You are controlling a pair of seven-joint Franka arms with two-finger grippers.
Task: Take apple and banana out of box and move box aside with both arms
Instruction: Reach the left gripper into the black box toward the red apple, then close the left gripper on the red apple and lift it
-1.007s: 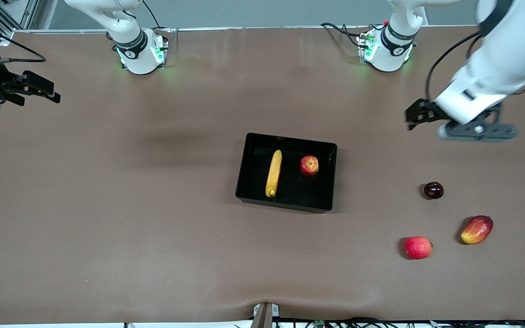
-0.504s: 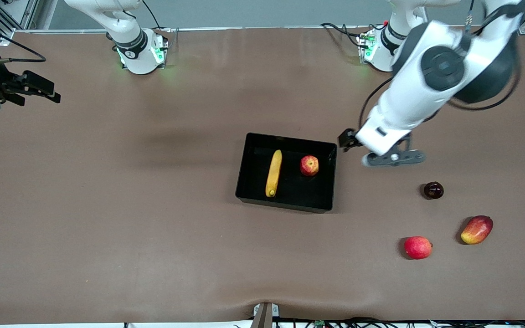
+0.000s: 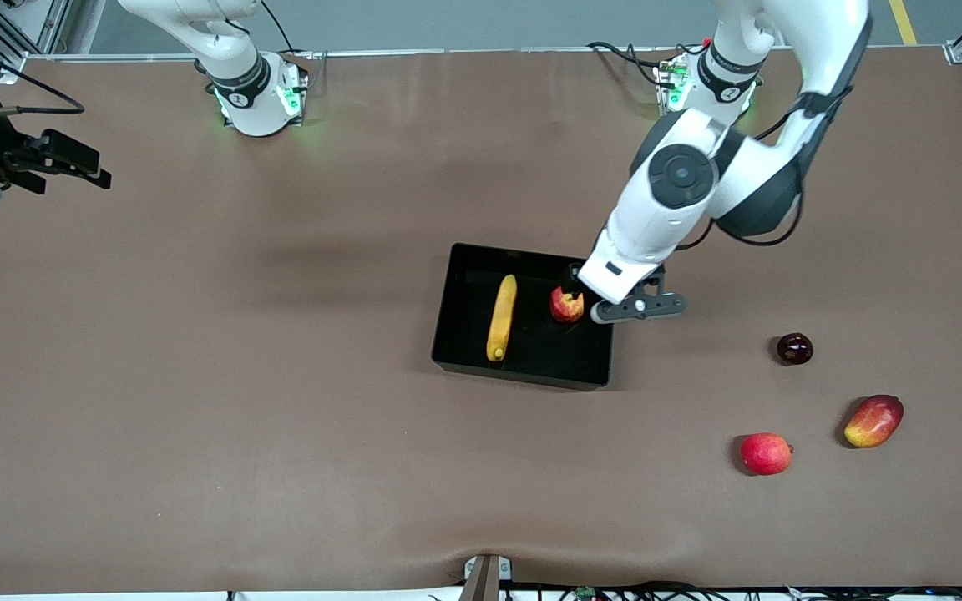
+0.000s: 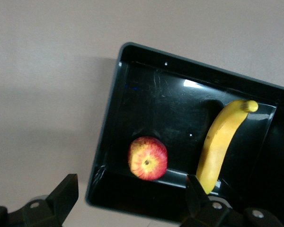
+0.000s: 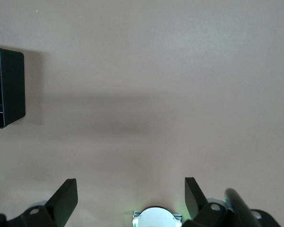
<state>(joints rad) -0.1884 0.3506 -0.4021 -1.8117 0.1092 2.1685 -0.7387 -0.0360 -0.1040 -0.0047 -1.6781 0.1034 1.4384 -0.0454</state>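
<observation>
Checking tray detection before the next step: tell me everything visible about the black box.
The black box is a glossy rectangular plastic tray with low walls and rounded corners, resting flat on the brown table near its middle. Its floor shows glare and faint scuffs. Inside lie the banana, crosswise, and beside it, apart, the apple, toward the left arm's end. The left gripper, open, hangs over that end's wall, above the apple; nothing grips the tray.

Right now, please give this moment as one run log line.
left gripper: open, over apple | right gripper: open, waits at table edge | banana, apple: in box
</observation>
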